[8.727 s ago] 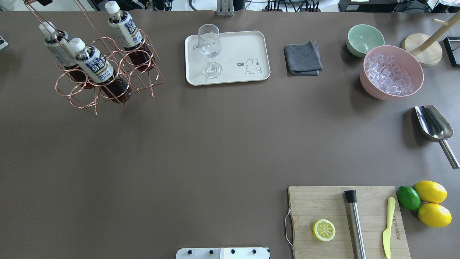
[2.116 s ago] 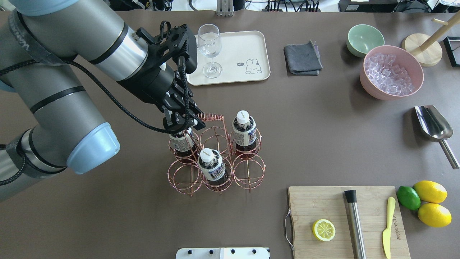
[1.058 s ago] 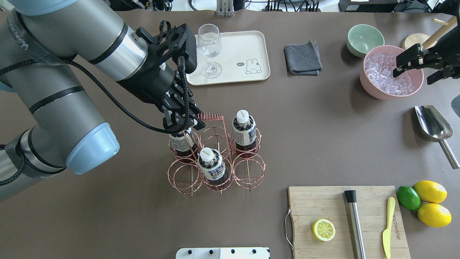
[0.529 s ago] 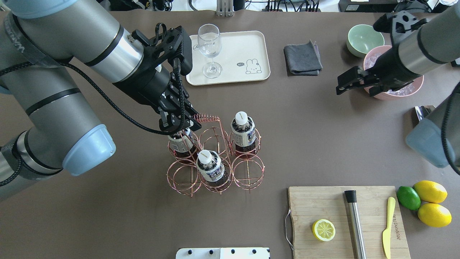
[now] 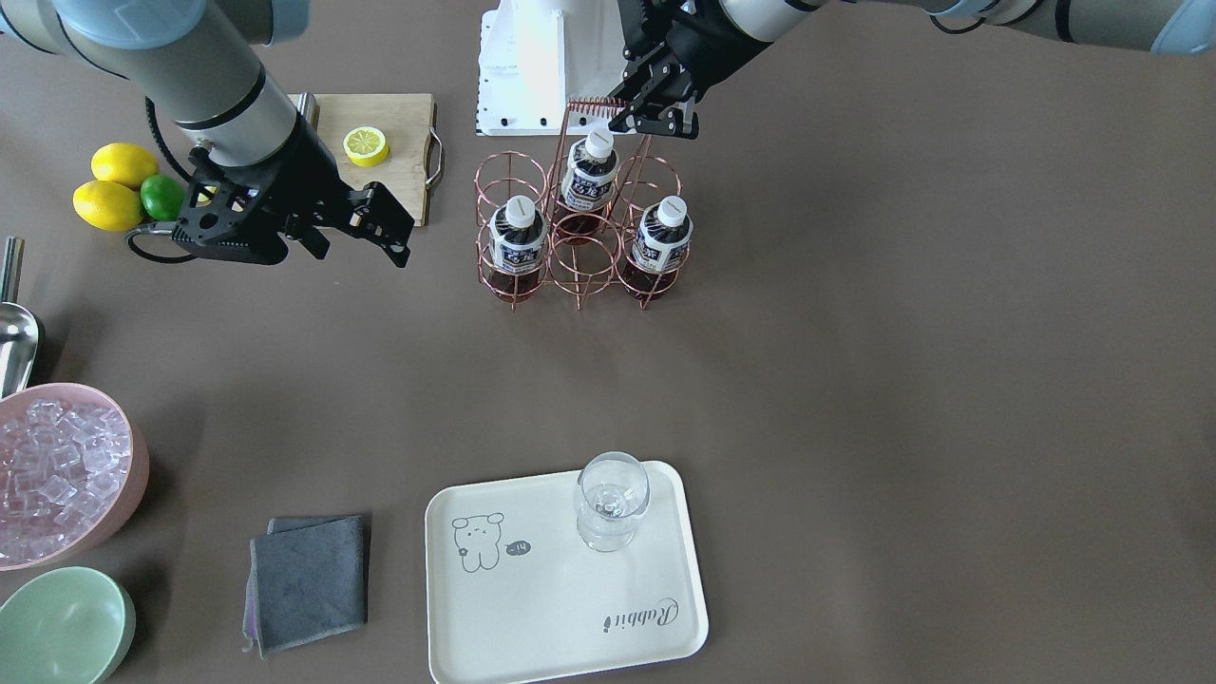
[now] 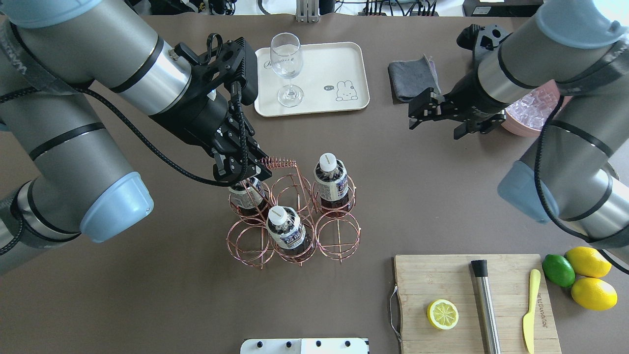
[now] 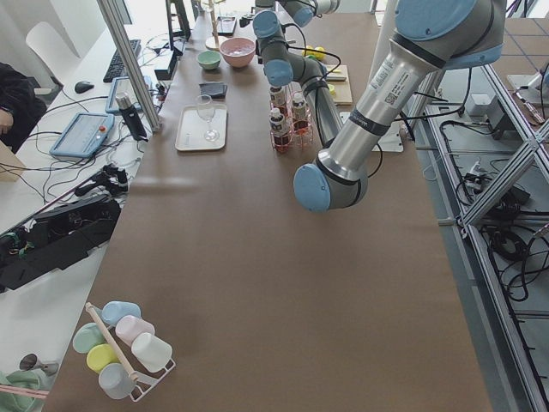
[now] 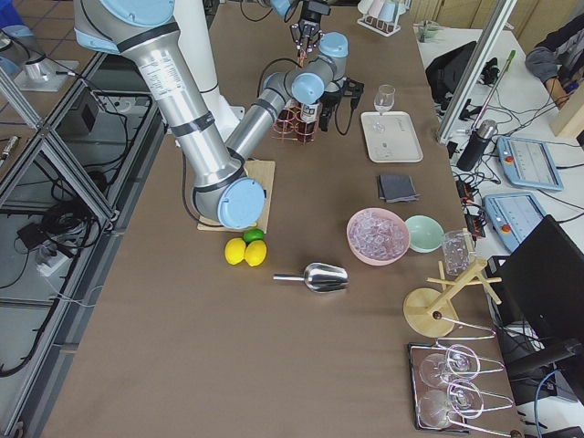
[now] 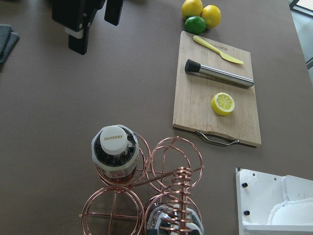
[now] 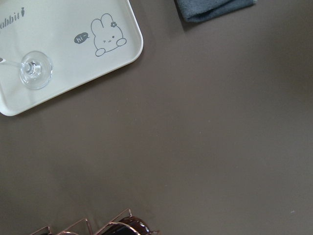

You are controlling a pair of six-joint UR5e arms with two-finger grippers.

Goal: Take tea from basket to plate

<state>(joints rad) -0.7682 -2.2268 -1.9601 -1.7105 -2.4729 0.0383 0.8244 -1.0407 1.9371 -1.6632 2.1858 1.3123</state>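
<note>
The basket (image 6: 314,222) stands on the table's middle with three tea bottles in its rings: one at the right (image 6: 331,179), one at the front (image 6: 286,230), one at the left (image 6: 248,196) partly hidden under my left gripper (image 6: 244,170). That gripper is shut on the left end of the basket's coiled handle (image 6: 279,162). The plate (image 6: 334,64) lies at the back with a clear glass (image 6: 286,64) on it. My right gripper (image 6: 439,118) is open and empty, in the air right of the plate, near the grey cloth (image 6: 413,81).
A wooden cutting board (image 6: 442,280) with a lemon half, a steel muddler and a yellow knife lies at the front right. Lemons and a lime (image 6: 558,270) lie beside it. A pink bowl of ice (image 5: 57,475) and a green bowl (image 5: 62,627) stand at the back right.
The basket has come from the far left to the table's middle, and in the last second it shifted slightly left with my left gripper. My right arm has swept in from the right.
</note>
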